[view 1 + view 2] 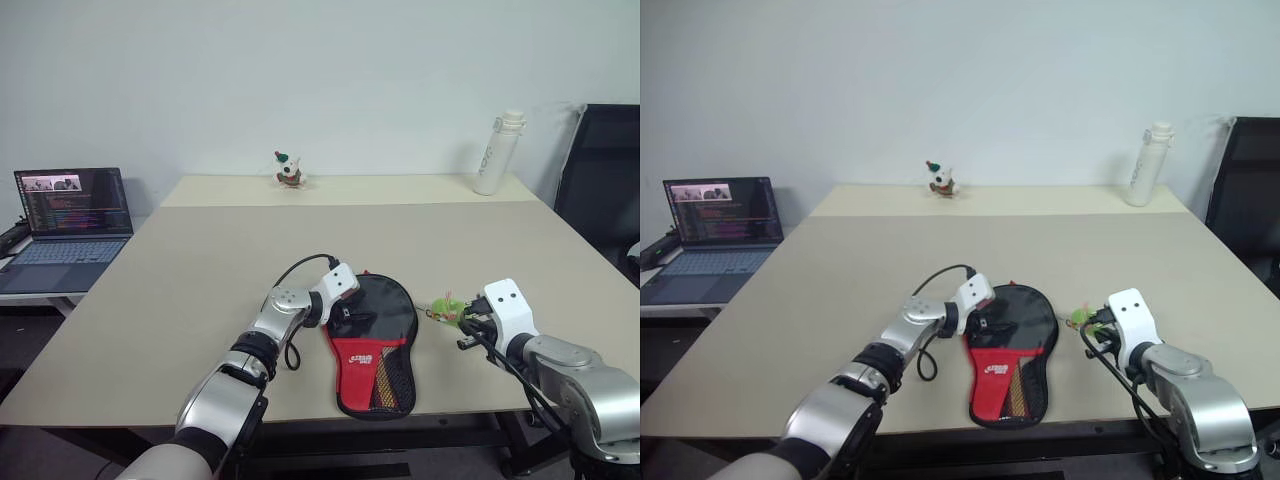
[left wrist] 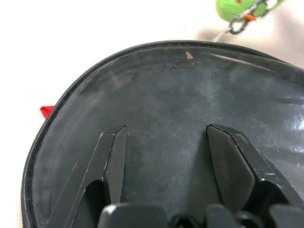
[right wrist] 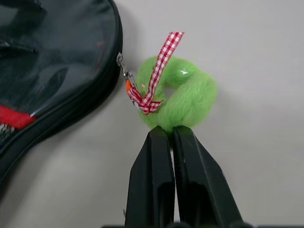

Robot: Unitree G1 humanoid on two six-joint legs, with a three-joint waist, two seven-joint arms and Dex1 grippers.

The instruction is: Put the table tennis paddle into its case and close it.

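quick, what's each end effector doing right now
Left end effector: open, fingers spread against the black face of the case, gripping nothing.
Right end effector: shut on the green pull charm beside the case.

Left tool [image 2: 166, 156] fingers spread; right tool [image 3: 171, 137] apparently pinched shut.

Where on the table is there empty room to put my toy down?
The table is bare between the toy figure and the case, and along its left side toward the laptop. The stretch below the bottle is bare too. It is crowded near the front edge: left gripper on the case, right gripper pinching the green charm.
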